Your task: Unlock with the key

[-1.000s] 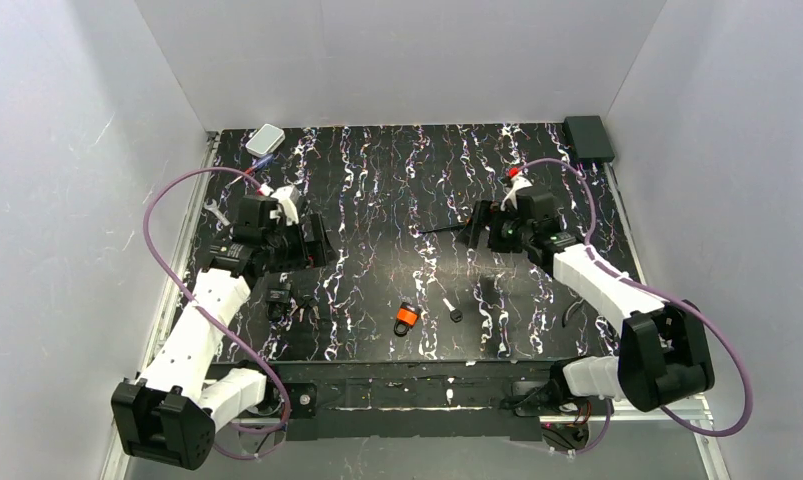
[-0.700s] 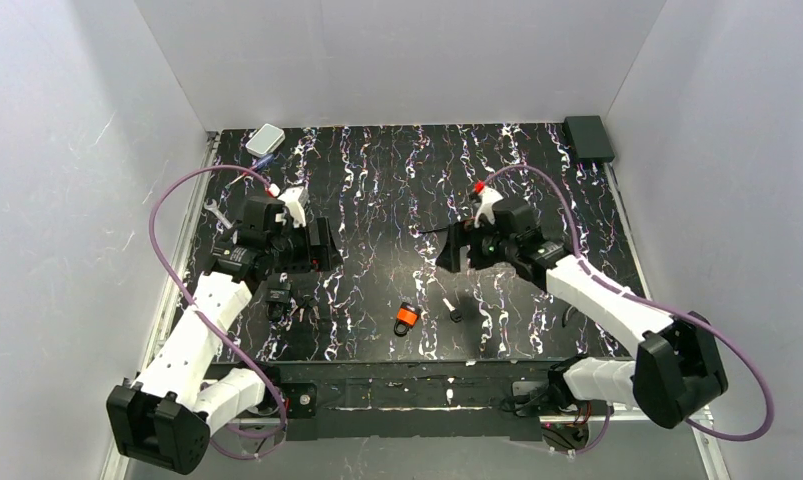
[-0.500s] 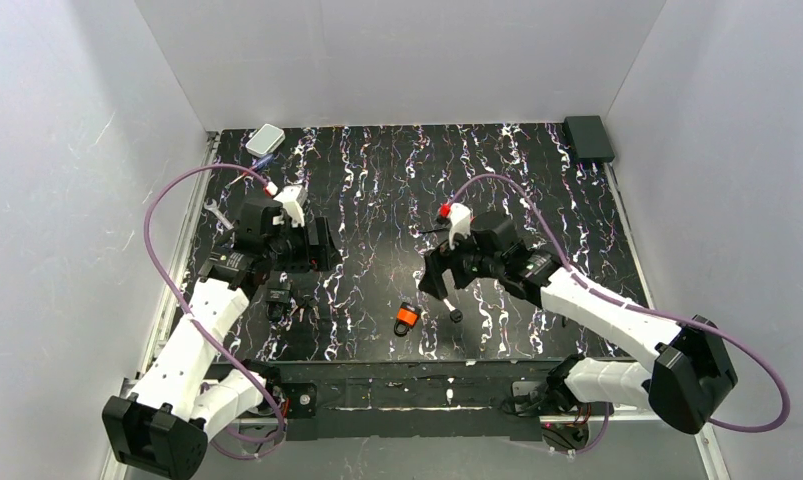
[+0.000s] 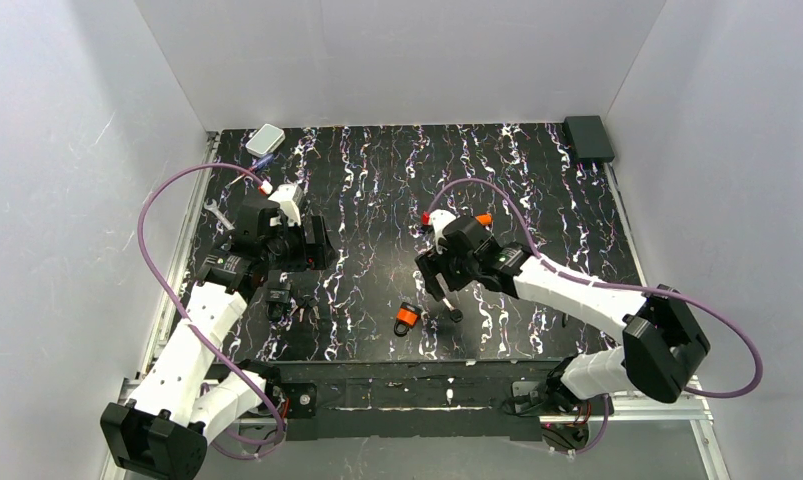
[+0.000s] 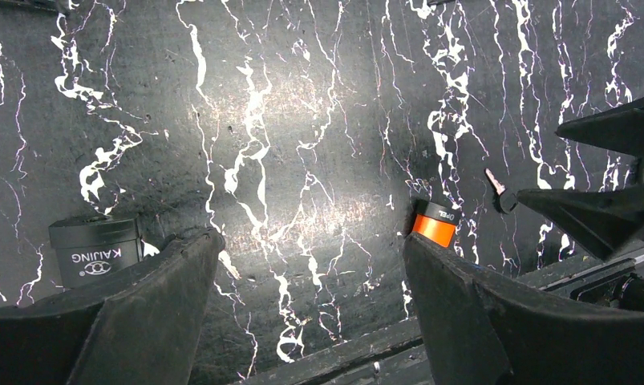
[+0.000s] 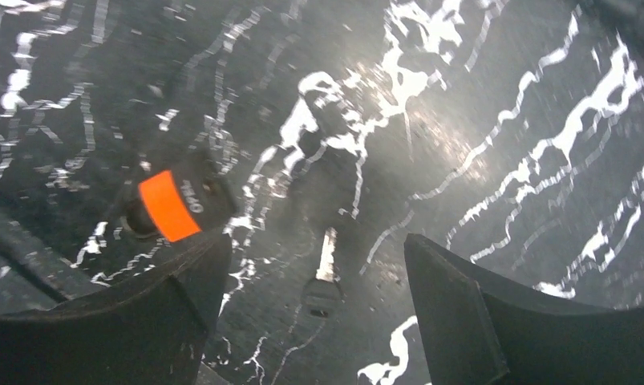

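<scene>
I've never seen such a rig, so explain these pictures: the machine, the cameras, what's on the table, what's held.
Two robot arms are bolted to a black marbled table. One picture looks down from above; the other two come from a camera on each wrist. On the table lie a small orange padlock and a tiny black-headed key. A black padlock lies near the left arm. The left fingers and right fingers are open and hold nothing; the right ones hover over the key.

Surface (image 4: 377,190): black, veined with white marbling. Padlock (image 6: 174,204): orange band on a black body. Key (image 6: 325,273): black head, pale metal blade. Left arm (image 4: 192,335): white links, black joints.
</scene>
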Controlling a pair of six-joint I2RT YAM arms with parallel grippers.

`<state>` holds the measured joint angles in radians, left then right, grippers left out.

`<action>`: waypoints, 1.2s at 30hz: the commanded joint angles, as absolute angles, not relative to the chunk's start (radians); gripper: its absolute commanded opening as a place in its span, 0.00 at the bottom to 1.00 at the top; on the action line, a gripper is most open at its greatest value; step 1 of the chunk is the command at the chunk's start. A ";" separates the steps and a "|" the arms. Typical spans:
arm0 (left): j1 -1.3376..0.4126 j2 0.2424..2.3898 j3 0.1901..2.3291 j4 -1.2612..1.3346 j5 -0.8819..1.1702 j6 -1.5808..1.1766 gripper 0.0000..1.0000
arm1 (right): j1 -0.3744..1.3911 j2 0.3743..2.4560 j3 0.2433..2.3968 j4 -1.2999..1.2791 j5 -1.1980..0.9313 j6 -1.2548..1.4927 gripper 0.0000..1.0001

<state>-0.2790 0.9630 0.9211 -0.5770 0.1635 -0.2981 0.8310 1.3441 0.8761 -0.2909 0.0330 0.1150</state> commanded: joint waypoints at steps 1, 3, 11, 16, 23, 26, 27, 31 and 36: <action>-0.285 0.954 0.925 -0.578 0.147 -0.284 0.83 | 0.833 1.377 0.923 -0.440 0.192 0.223 0.86; -0.285 0.958 0.925 -0.578 0.147 -0.285 0.83 | 0.834 1.380 0.908 -0.468 0.208 0.265 0.85; -0.285 0.965 0.926 -0.580 0.145 -0.288 0.82 | 0.861 1.334 0.800 -0.436 0.194 0.391 0.76; -0.284 0.972 0.926 -0.581 0.147 -0.290 0.83 | 0.884 1.350 0.774 -0.425 0.189 0.413 0.74; -0.285 0.971 0.928 -0.584 0.141 -0.290 0.82 | 0.913 1.380 0.759 -0.402 0.186 0.423 0.69; -0.284 0.971 0.930 -0.587 0.137 -0.290 0.82 | 0.917 1.395 0.750 -0.390 0.180 0.425 0.68; -0.285 0.971 0.929 -0.587 0.137 -0.290 0.83 | 0.918 1.399 0.748 -0.386 0.184 0.424 0.67; -0.284 0.971 0.931 -0.586 0.138 -0.290 0.82 | 0.919 1.421 0.736 -0.376 0.216 0.420 0.61; -0.285 0.973 0.931 -0.588 0.141 -0.291 0.82 | 0.921 1.454 0.718 -0.358 0.223 0.421 0.53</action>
<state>-0.2790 0.9756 0.9211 -0.5774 0.1482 -0.2985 0.9138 1.4254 0.7334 -0.3916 0.1963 0.4126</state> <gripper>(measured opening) 0.827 0.582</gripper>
